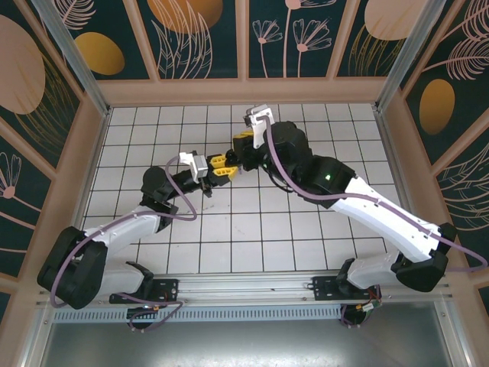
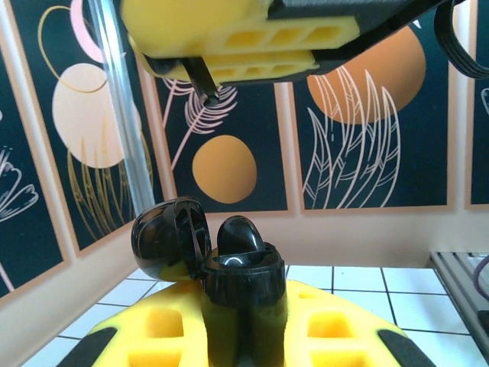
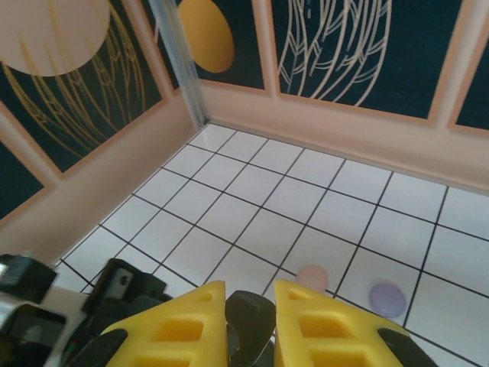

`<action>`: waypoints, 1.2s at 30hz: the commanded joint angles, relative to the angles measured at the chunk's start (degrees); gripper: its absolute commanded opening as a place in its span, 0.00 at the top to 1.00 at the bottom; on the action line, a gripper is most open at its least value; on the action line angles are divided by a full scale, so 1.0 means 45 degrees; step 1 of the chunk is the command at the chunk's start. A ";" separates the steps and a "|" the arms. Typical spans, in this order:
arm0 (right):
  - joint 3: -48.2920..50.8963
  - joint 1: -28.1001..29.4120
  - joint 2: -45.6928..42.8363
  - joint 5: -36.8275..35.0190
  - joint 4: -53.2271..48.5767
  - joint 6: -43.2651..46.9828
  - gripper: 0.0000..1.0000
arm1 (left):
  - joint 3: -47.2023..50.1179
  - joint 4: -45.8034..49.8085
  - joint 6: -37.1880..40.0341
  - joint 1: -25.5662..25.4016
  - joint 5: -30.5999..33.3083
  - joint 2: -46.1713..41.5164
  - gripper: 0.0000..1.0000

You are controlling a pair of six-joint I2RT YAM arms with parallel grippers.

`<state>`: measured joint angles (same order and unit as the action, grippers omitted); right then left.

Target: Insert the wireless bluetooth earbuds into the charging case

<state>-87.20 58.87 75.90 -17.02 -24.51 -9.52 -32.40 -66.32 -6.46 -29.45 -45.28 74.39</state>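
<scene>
The left claw (image 2: 244, 325) is pressed together on an open glossy black charging case (image 2: 243, 283), pinching the case's lower body between its yellow fingers (image 2: 164, 329) and holding it upright. The case's rounded black hinged lid (image 2: 170, 238) is swung back to the left of the case body. A glossy black rounded earbud (image 2: 240, 233) stands up out of the case's top opening, just right of the lid.

Directly above the case, well clear of it, hangs the right claw (image 2: 229, 42). Its yellow fingers are drawn in on a small dark stemmed earbud (image 3: 248, 329), which sits between the pads in the right wrist view. From the case's side, a thin black stem (image 2: 208, 84) pokes down from the tip of that claw, above the lid.

In the overhead view the left claw (image 1: 220, 168) and right claw (image 1: 238, 159) meet tip to tip where the case is held, over the middle of the white tiled bench (image 1: 306, 229).

Beyond the case, a flat pale pink round disc (image 3: 312, 277) and a flat lilac round disc (image 3: 386, 298) lie near each other on the bench tiles, not touching.
</scene>
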 commanded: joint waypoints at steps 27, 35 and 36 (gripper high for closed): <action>0.1448 0.0531 -0.0500 -0.0584 0.0623 0.0773 0.82 | -0.0632 -0.1121 -0.0283 -0.0115 -0.0139 0.0149 1.00; 0.1574 0.0570 -0.0401 -0.0428 0.0545 0.0710 0.82 | -0.0747 -0.1155 -0.0493 -0.0115 0.0037 0.0184 1.00; 0.1594 0.0587 -0.0383 -0.0435 0.0527 0.0716 0.82 | -0.0768 -0.1191 -0.0530 -0.0115 0.0055 0.0194 1.00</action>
<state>-81.03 60.88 74.81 -18.57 -22.61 -5.96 -33.67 -68.27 -7.77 -29.65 -45.56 75.40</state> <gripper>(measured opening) 0.180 0.196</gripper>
